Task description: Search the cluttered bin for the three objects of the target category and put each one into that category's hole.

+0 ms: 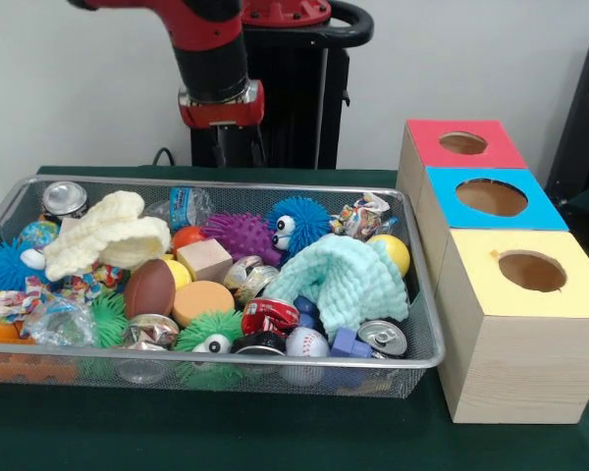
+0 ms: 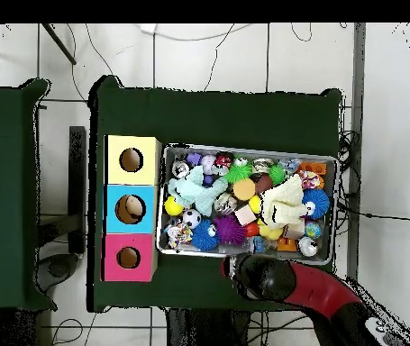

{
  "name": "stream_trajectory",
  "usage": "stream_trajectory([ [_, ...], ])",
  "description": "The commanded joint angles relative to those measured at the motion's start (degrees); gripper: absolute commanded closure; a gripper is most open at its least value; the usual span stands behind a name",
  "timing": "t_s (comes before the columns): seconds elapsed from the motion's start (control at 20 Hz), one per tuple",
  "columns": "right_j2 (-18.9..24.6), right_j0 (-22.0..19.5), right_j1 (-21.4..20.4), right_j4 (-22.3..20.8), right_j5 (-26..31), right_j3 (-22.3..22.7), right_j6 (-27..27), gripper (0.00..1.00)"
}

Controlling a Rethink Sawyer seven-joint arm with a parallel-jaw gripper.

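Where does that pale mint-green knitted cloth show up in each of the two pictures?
Front view: the mint-green cloth lies in the right part of the bin, on the side nearest the boxes.
Overhead view: the same cloth lies at the bin's left end, again beside the boxes.
Shared landmark: the yellow-topped box, an end box of the row.

Silver mesh bin (image 1: 10, 211) on dark green worktop (image 1: 275, 437). Box tops (image 1: 491, 201): red, blue, yellow. Mint cloth (image 1: 348, 280); purple spiky ball (image 1: 240, 235).

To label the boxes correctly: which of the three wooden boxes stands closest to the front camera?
The yellow-topped box. It is nearest the front camera; the blue-topped box stands behind it, and the red-topped box farthest back.
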Motion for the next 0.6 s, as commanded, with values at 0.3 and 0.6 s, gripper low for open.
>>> stream_trajectory([
  [0.3, 12.7, -5.3, 10.2, -6.4, 10.3, -17.6, -13.3, 0.00],
  [0.6, 14.6, -5.8, 11.1, -7.3, 15.3, -21.6, -13.6, 0.00],
])
